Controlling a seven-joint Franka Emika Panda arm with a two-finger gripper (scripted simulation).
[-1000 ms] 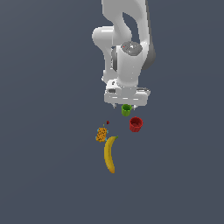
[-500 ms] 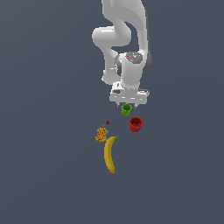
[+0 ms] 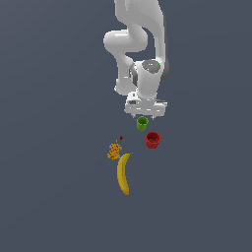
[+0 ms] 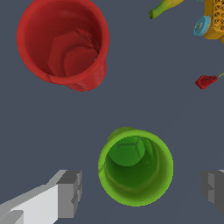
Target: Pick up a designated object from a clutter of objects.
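The small bright green cup [image 3: 142, 123] stands upright on the grey floor, just below my gripper [image 3: 145, 116]. In the wrist view the green cup [image 4: 135, 167] sits between my two fingers, one finger [image 4: 70, 193] to one side and the other at the frame's edge. The jaws are open and wide of the cup, touching nothing. The red cup [image 3: 153, 140] stands beside the green one; it also shows in the wrist view [image 4: 63, 41]. The yellow banana [image 3: 123, 173], the orange speckled lump [image 3: 114, 151] and the tiny dark red bit [image 3: 121, 138] lie close by.
The banana's tip [image 4: 165, 8], the orange lump with a blue ring [image 4: 210, 19] and the red bit [image 4: 205, 81] show at the wrist view's edge. The floor is plain dark grey all around.
The wrist has turned about its axis over the green cup and the hand sits slightly lower. The objects have not moved.
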